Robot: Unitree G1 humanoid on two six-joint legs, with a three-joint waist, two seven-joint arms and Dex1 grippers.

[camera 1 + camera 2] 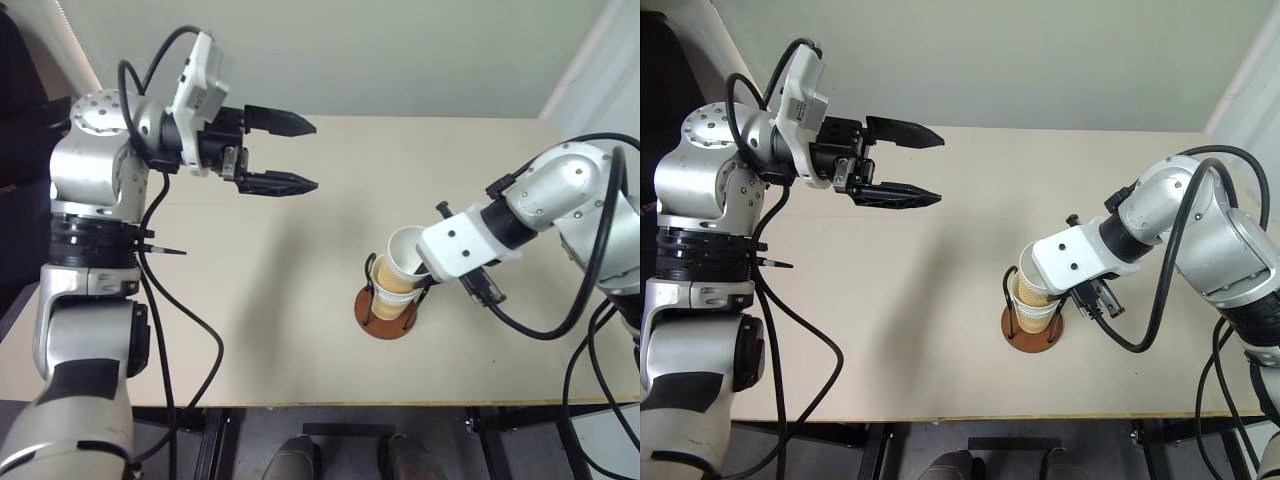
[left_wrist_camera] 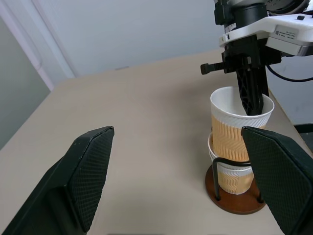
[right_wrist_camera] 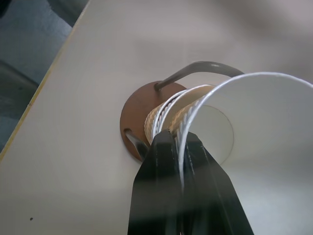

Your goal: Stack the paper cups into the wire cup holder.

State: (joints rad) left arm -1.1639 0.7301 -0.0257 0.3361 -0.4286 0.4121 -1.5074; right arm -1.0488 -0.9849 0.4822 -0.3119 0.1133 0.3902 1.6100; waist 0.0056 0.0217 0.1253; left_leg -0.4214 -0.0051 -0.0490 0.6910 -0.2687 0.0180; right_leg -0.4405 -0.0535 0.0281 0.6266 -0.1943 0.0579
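Cups sat nested in the wire cup holder (image 1: 388,318) at centre-right of the head views, on the pale table (image 1: 300,330). The holder's reddish-brown disc base rested flat on the tabletop, and its black wire loops rose on either side of the stack. In the left wrist view two paper cups were plainly visible: a lower cup (image 2: 234,177) seated on the base between the loops, and an upper cup (image 2: 240,126) set into it and tilted a little, its white rim well above the wires. The right wrist view showed several rolled rims packed close below the top cup, so how many cups lay underneath could not be told for sure.

The right gripper (image 3: 180,147) was clamped on the upper cup's rim, one black finger inside the cup against the white wall and the other outside against the tan wall, the paper pinched between them. In the left eye view its white wrist housing lay just to the right of the stack.

The left gripper (image 1: 290,153) hung in the upper left of the frame, well apart from the holder, its two black fingers spread wide and holding nothing, pointing toward the right side of the picture
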